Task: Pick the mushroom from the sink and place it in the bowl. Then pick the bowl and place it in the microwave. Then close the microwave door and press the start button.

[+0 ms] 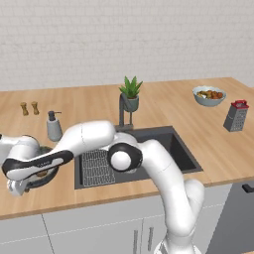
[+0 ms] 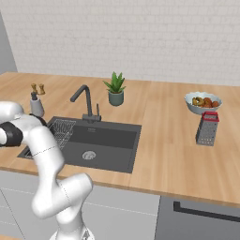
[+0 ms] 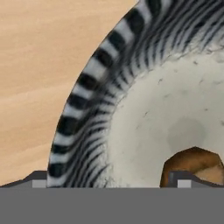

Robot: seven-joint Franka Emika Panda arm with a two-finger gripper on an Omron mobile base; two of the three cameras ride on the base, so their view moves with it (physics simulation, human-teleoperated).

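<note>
Mushroom (image 3: 194, 162) is seen lying inside the striped bowl (image 3: 94, 109) on the bench (image 3: 39, 65) left of the sink (image 1: 168, 149), with the tool (image 3: 109, 179) spread wide across its rim, apparently positioned for lifting.

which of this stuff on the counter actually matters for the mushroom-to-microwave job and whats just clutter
Belongs to the job:
- mushroom, already lying in the bowl
- bowl, striped outside, on the counter left of the sink
- sink
- gripper, open, straddling the bowl's rim

Just lying about:
- potted plant
- light-blue bowl of food
- grater
- soap dispenser
- two small shakers
</note>
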